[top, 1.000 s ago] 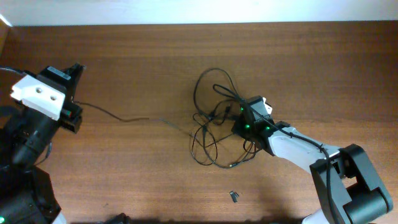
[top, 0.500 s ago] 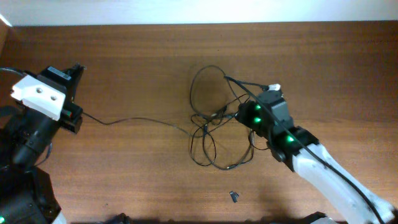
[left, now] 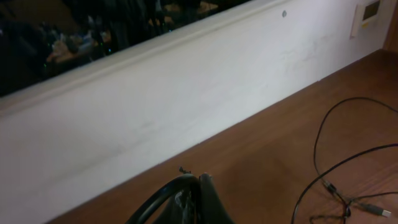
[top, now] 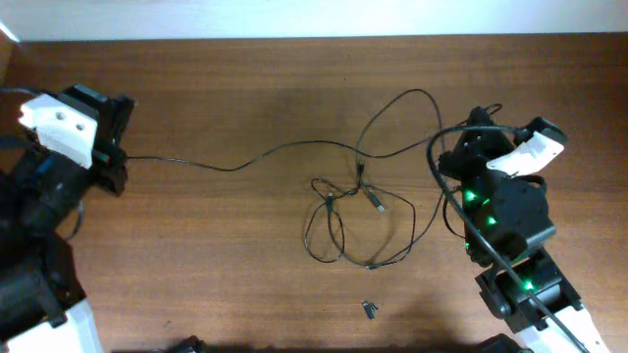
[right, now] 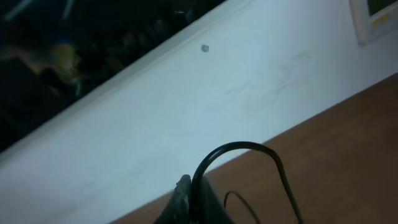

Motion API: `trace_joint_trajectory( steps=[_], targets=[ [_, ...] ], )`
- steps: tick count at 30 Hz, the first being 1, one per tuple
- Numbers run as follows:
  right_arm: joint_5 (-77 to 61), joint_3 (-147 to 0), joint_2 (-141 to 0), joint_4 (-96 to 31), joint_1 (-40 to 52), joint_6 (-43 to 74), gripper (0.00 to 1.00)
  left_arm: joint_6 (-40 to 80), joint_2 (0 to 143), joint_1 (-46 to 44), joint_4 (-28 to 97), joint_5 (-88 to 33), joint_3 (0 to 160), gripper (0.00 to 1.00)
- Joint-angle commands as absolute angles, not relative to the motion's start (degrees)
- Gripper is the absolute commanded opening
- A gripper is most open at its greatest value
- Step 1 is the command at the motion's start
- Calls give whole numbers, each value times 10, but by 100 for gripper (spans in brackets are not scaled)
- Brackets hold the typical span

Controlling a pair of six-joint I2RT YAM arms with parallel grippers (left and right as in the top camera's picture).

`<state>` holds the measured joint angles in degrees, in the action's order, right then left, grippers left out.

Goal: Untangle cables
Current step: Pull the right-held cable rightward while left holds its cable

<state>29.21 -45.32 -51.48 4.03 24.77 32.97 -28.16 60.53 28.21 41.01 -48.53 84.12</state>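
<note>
Wood table: right claw, clamped on cables, now well clear of tangle; left claw pinches another, far opposite. Tangle looser, wider.

Counted on one surface: one left end effector, one right end effector, one small dark loose piece. The cables are tangled; their number cannot be determined.
</note>
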Motion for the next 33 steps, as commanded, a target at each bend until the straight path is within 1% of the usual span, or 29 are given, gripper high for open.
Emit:
trace_joint_trajectory(
  steps=[1,6,11,13,17,21,24,28,30,33],
  targets=[
    [280,-453,-515,29,247,286,4,-265,624,286,412,-482,844,0],
    [138,-453,-509,-84,247,285,4,-263,645,286,413,-482,844,0],
    [142,-453,-461,-199,247,284,4,-262,656,286,423,-482,844,0],
    [181,-453,-442,-220,247,284,4,-262,660,286,424,-482,844,0],
    [314,-453,-426,-238,247,270,4,-262,677,286,427,-482,844,0],
    [316,-453,-426,-247,247,270,4,-262,694,286,436,-482,844,0],
    [318,-453,-426,-309,247,270,4,-256,711,286,443,-482,844,0],
    [392,-453,-432,-359,247,269,4,-213,734,286,443,-482,844,0],
    [397,-453,-451,-381,247,263,4,-174,755,286,443,-482,844,0],
    [393,-453,-483,-413,247,237,4,-158,772,285,445,-487,844,0]
  ],
)
